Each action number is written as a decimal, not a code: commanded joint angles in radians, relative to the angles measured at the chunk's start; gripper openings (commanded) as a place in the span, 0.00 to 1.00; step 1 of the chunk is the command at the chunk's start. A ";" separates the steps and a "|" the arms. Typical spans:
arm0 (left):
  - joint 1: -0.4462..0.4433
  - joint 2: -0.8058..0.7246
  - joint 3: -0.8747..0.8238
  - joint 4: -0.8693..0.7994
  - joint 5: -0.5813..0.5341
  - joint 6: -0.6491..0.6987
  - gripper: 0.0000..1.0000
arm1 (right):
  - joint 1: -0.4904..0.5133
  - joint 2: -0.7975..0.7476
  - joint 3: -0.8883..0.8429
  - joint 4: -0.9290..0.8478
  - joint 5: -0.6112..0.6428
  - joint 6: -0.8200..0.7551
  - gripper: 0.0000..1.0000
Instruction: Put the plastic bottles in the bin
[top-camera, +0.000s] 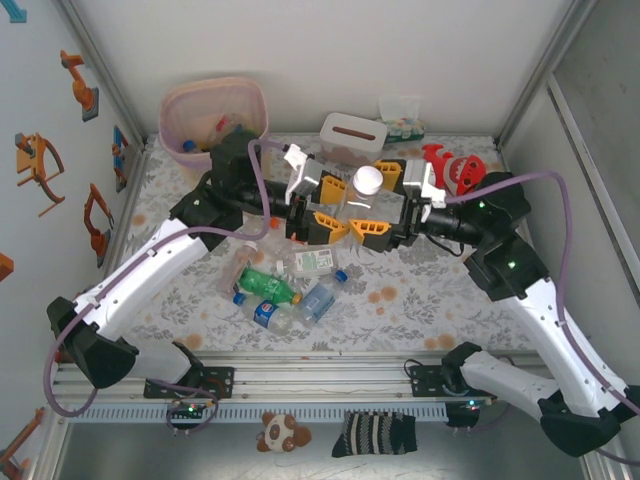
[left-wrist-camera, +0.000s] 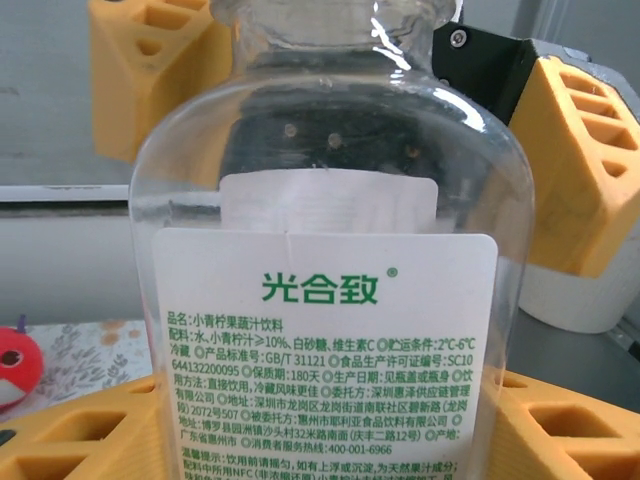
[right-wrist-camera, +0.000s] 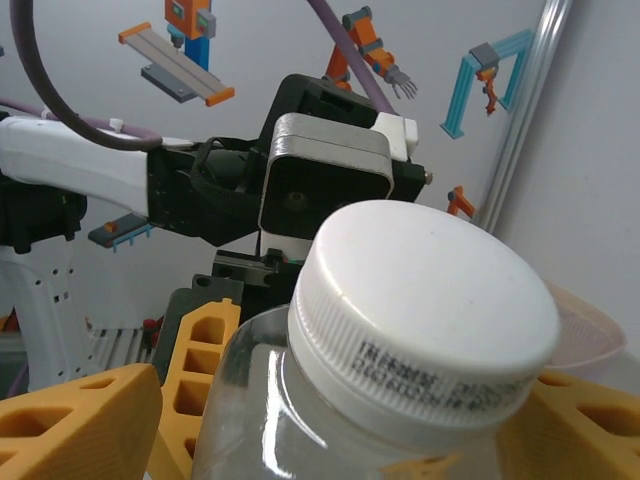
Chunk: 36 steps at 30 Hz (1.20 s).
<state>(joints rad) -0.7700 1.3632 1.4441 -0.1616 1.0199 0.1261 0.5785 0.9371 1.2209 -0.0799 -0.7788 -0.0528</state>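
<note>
A clear bottle (top-camera: 357, 203) with a white cap and a white label hangs upright above the middle of the table, between both grippers. My left gripper (top-camera: 335, 208) reaches in from the left and is shut on the bottle's body (left-wrist-camera: 325, 250), with its yellow fingers (left-wrist-camera: 80, 435) pressed against both sides. My right gripper (top-camera: 378, 203) faces it from the right, open around the same bottle (right-wrist-camera: 400, 330), with a gap at its finger (right-wrist-camera: 80, 420). Several more plastic bottles (top-camera: 268, 284) lie on the table below. The bin (top-camera: 250, 92) stands at the back left with bottles inside.
A white tissue box (top-camera: 352, 135) stands just behind the grippers. A red shark plush (top-camera: 450, 168) lies at the back right. A striped sock (top-camera: 373, 432) and a small plush toy (top-camera: 280, 430) lie in front of the rail. Walls close in on both sides.
</note>
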 joint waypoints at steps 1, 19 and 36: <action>0.023 -0.061 -0.012 0.004 -0.085 0.032 0.60 | 0.001 -0.038 -0.001 -0.038 0.043 -0.025 0.84; 0.197 -0.133 0.036 -0.119 -0.759 -0.036 0.49 | 0.001 -0.040 0.012 -0.115 0.118 -0.124 0.84; 0.555 0.027 0.191 -0.235 -0.924 -0.260 0.44 | 0.001 -0.019 0.015 -0.119 0.142 -0.156 0.84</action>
<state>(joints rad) -0.2501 1.3460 1.5867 -0.3614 0.0982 -0.0795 0.5785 0.9180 1.2201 -0.1986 -0.6582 -0.1890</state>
